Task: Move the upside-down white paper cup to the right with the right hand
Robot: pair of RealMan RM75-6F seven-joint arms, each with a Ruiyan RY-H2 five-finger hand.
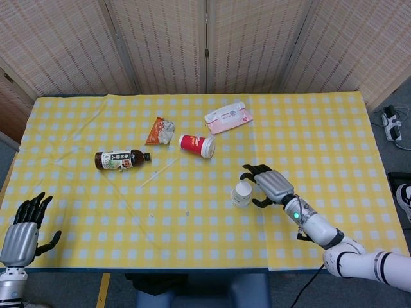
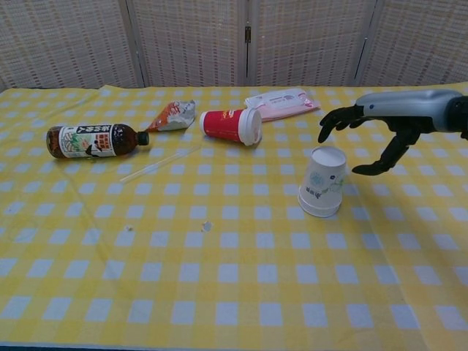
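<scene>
The upside-down white paper cup (image 1: 242, 193) (image 2: 322, 181) stands on the yellow checked tablecloth, right of centre. My right hand (image 1: 268, 185) (image 2: 380, 126) hovers just to its right with fingers spread, the fingers above and behind the cup's top and the thumb beside it. It holds nothing, and I cannot tell whether it touches the cup. My left hand (image 1: 24, 226) hangs open at the table's near left corner, seen only in the head view.
A red paper cup (image 1: 196, 145) (image 2: 232, 126) lies on its side behind the white cup. A tea bottle (image 1: 121, 159) (image 2: 91, 140), a snack packet (image 1: 160, 131), a straw (image 2: 159, 165) and a wipes pack (image 1: 228, 117) lie further back.
</scene>
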